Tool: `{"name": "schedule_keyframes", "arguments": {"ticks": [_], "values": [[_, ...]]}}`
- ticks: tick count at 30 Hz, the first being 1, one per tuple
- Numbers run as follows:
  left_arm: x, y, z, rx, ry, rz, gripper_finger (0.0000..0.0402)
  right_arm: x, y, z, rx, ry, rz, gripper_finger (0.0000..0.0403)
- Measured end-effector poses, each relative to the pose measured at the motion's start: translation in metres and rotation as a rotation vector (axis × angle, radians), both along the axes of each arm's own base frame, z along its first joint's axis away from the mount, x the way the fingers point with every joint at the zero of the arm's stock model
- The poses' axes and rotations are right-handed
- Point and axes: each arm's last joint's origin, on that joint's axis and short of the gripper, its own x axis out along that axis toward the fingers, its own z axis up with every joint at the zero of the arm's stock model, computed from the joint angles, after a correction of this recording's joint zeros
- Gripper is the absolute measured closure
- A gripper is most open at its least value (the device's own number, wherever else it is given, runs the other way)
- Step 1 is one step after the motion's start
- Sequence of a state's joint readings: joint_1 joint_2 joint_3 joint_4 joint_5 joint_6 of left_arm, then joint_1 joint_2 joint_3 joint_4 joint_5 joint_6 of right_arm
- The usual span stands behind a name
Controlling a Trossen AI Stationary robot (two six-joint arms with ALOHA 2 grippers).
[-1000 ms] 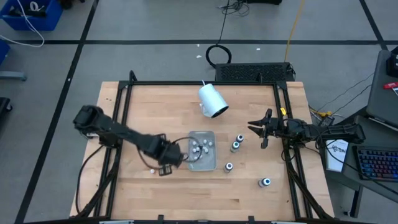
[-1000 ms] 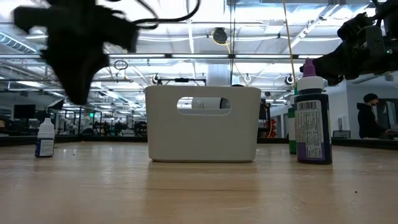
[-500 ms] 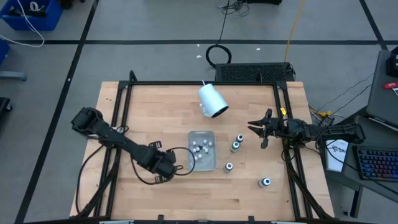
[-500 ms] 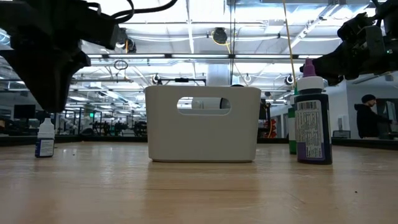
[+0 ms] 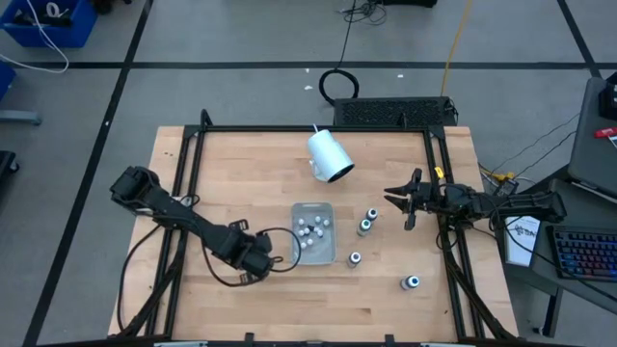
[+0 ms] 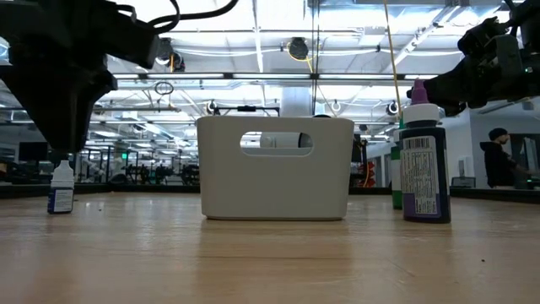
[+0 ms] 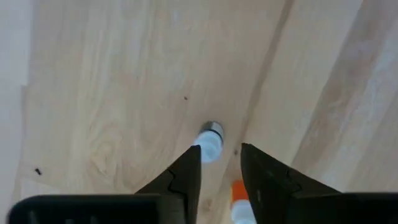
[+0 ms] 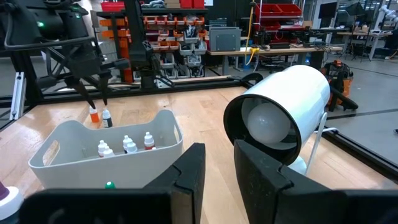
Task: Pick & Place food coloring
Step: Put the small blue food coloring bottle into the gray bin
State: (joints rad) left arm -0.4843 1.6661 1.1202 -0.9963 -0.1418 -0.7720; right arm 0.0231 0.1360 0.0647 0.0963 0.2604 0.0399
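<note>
Two tiny food coloring bottles stand upright on the wood left of the tray: a whitish one (image 7: 210, 139) (image 6: 61, 187) and an orange one (image 7: 239, 198) (image 8: 93, 116) with a white cap. My left gripper (image 7: 221, 155) (image 5: 253, 269) points straight down just above them, its fingers a narrow gap apart with the whitish bottle showing between the tips. The light grey tray (image 5: 328, 253) (image 8: 68, 163) holds several whitish bottles. Dark bottles with pale caps (image 5: 364, 227) (image 5: 355, 258) (image 5: 412, 282) stand to its right. My right gripper (image 8: 219, 163) (image 5: 393, 199) waits part open at the table's right edge.
A large white cylindrical lamp stands tilted behind the tray. In the low view a dark purple-capped bottle (image 6: 423, 160) stands right of the tray. A black frame (image 5: 308, 129) rims the table. Bare wood lies along the near edge.
My left gripper has gone from beside the tray's left side toward the table's near left and down, coming over the two small bottles, and has kept still for the last half second. The bottles have not moved.
</note>
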Motion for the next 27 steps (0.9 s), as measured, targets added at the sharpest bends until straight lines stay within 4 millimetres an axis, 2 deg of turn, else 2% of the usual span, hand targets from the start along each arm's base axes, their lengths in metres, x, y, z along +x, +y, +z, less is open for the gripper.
{"name": "schedule_keyframes", "arguments": {"ticks": [6, 10, 16, 27], "values": [[0.000, 0.001, 0.000, 0.015, -0.005, -0.001, 0.0223, 0.000, 0.000, 0.000, 0.000, 0.000, 0.000, 0.0325], [-0.006, 0.004, -0.010, 0.006, 0.034, 0.016, 0.0201, 0.000, 0.000, 0.000, 0.000, 0.000, 0.000, 0.0325], [-0.013, 0.008, -0.025, 0.018, 0.057, 0.030, 0.0205, 0.000, 0.000, 0.000, 0.000, 0.000, 0.000, 0.0325], [-0.012, 0.008, -0.026, 0.008, 0.043, -0.002, 0.0221, 0.000, 0.000, 0.000, 0.000, 0.000, 0.000, 0.0325]]}}
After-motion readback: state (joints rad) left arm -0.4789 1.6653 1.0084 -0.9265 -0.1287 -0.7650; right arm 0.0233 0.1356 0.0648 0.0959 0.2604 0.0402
